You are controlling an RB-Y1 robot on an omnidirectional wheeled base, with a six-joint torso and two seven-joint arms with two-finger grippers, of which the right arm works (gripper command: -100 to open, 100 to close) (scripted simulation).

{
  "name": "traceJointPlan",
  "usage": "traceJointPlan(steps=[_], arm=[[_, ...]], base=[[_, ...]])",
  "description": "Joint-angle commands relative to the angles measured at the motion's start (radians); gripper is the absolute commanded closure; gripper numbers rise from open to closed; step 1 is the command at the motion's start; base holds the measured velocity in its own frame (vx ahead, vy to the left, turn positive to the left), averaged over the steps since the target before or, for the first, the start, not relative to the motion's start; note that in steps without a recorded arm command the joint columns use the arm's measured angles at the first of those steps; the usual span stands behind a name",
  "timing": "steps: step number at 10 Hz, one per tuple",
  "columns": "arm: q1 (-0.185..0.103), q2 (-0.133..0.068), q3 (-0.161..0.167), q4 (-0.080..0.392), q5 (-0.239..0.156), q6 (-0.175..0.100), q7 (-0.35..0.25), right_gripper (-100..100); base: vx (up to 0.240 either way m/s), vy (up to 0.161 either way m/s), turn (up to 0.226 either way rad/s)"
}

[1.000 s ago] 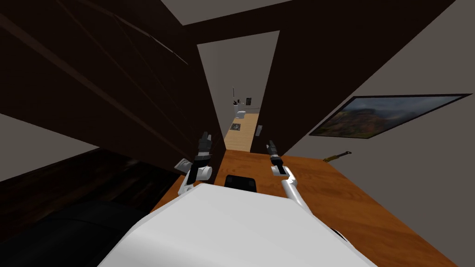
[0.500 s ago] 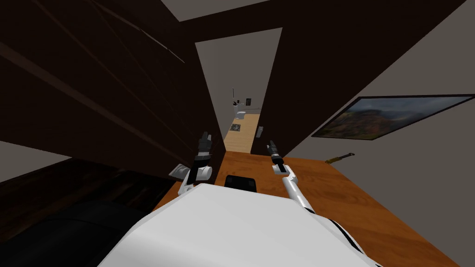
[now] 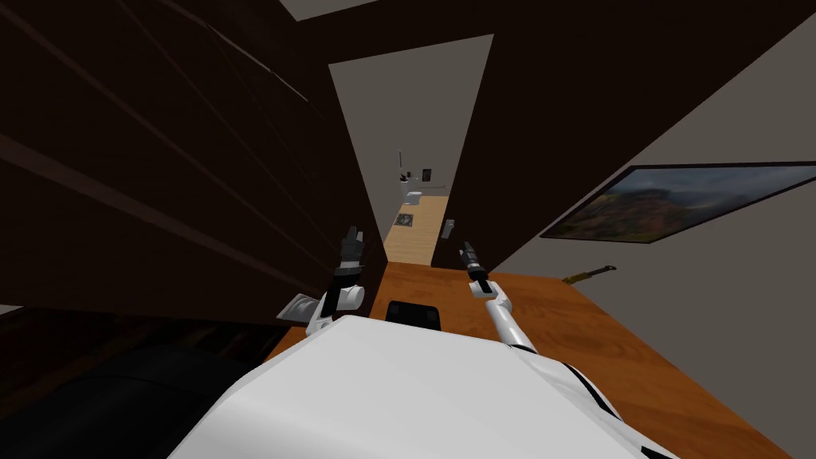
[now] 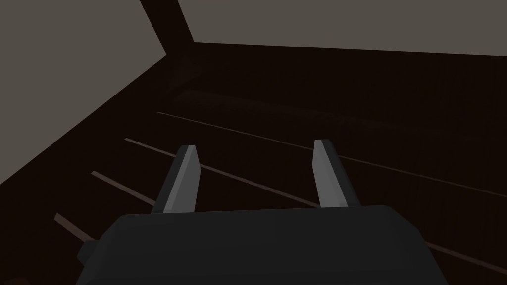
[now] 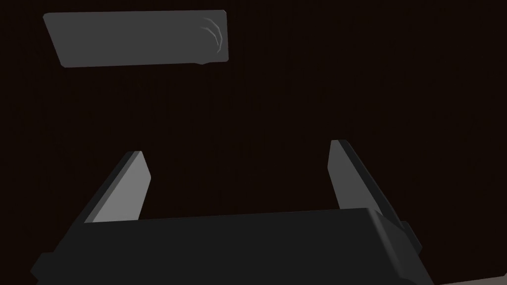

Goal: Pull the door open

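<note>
Dark door point(image 3: 518, 159) stands right of centre in the head view. An open gap point(image 3: 410, 119) runs along its handle edge, with a pale-floored room visible through it. Judged from that, the door is already partly open and more swing is left to pull.

Grey handle plate point(image 3: 449, 228) sits low on the door, right at the gap-side edge. In the right wrist view it is a flat grey rectangle on the dark door face, ahead of the fingers and off to one side.

Right claw point(image 5: 237, 147) is near the plate and aimed at the door face, fingers spread wide with nothing between them — no grip on the handle. Regrasping, or hooking the door edge, looks like the remaining work before any further pull.

Left claw point(image 4: 255, 144) is across the gap, also wide and empty, facing a dark panelled surface point(image 3: 159, 159).

Orange wooden floor point(image 3: 574, 335) runs under both arms. Framed picture point(image 3: 677, 203) hangs on the grey wall to the right.
</note>
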Motion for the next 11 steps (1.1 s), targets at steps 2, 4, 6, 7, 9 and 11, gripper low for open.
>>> traceJointPlan(steps=[2, 4, 6, 7, 9, 11], arm=[[-0.034, -0.013, -0.01, 0.06, 0.014, -0.003, -0.026, -100], [-0.059, -0.023, -0.016, 0.103, 0.024, -0.005, -0.044, -100], [-0.089, -0.035, -0.025, 0.156, 0.037, -0.007, -0.067, -100], [-0.108, -0.043, -0.03, 0.189, 0.045, -0.008, -0.082, -100], [-0.134, -0.053, -0.038, 0.236, 0.056, -0.01, -0.103, -100], [-0.149, -0.059, -0.042, 0.262, 0.062, -0.01, -0.114, -100]], base=[[0.103, 0.019, -0.008], [0.098, 0.026, -0.007], [0.138, 0.03, -0.01], [0.13, 0.033, -0.01], [0.144, 0.036, -0.009], [0.141, 0.029, -0.006]])
